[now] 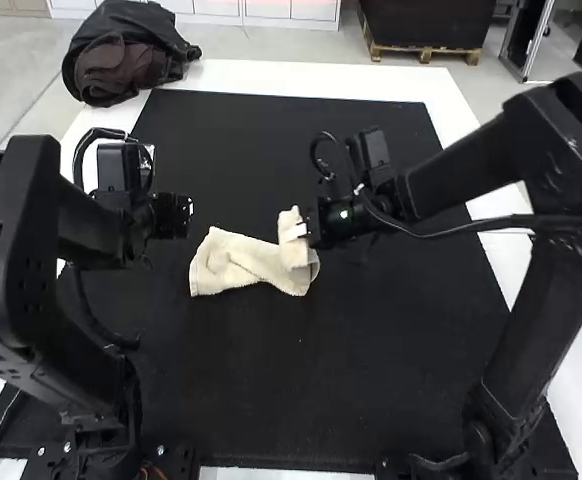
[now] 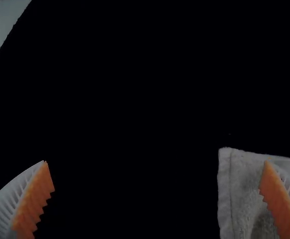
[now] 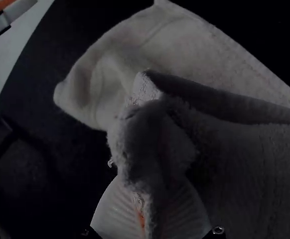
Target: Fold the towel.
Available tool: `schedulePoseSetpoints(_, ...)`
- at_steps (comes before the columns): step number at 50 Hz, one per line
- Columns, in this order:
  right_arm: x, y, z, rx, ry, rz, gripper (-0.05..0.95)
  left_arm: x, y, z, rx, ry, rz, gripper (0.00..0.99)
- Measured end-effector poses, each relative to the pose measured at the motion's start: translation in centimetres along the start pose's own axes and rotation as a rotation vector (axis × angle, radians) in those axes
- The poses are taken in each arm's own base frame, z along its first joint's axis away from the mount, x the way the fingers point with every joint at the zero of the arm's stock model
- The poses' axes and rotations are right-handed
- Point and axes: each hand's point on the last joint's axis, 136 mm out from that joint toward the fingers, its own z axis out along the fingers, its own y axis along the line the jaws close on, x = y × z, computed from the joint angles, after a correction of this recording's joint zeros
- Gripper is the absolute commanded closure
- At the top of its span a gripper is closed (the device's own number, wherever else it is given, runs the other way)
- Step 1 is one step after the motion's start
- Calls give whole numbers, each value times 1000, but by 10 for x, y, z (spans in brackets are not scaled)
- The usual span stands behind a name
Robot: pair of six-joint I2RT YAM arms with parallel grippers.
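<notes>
In the high view my left gripper is above the mat, just beyond the left end of the cream towel. Its fingers stand wide apart in the left wrist view, where the left gripper has one finger over a corner of the towel. My right gripper is at the towel's right end, pinching a bunched part that rises off the mat. The right wrist view has the right gripper shut on this fold, with the rest of the towel lying loosely creased around it.
A black mat covers most of the white table. A dark bag rests at the table's far left corner. Both arms stand at the near side, left and right.
</notes>
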Motion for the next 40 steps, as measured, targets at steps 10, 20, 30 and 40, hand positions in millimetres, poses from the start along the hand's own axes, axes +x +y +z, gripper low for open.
schedulePoseSetpoints(10,-5,24,24,-52,14,-35,923,1,1,0,-3,1,-3,31)
schedulePoseSetpoints(20,-4,39,45,-79,39,-44,923,1,6,-1,-16,0,-10,30)
schedulePoseSetpoints(30,-7,51,63,-105,47,-59,923,2,16,-1,-41,0,-23,31)
schedulePoseSetpoints(40,-5,55,79,-118,63,-67,923,2,23,-2,-60,0,-33,31)
